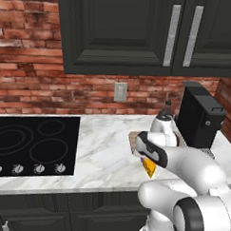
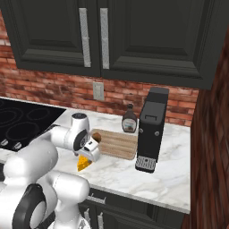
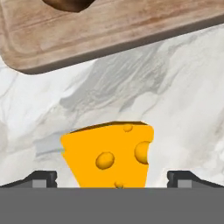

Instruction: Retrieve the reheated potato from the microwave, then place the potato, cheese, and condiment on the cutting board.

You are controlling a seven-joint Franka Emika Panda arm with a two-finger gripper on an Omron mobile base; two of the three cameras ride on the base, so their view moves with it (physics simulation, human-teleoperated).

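The yellow-orange cheese wedge lies on the marble counter just in front of the wooden cutting board. My gripper hangs open over it, one fingertip on each side and both apart from it. From the base cameras the cheese peeks out under my hand. The brown potato rests on the board's left end, also seen as the potato at the top edge. The dark condiment bottle stands behind the cutting board. The microwave is out of view.
A tall black coffee machine stands right of the board. A black cooktop with knobs lies to the left. Dark upper cabinets hang over the counter, and a brick wall closes the right side.
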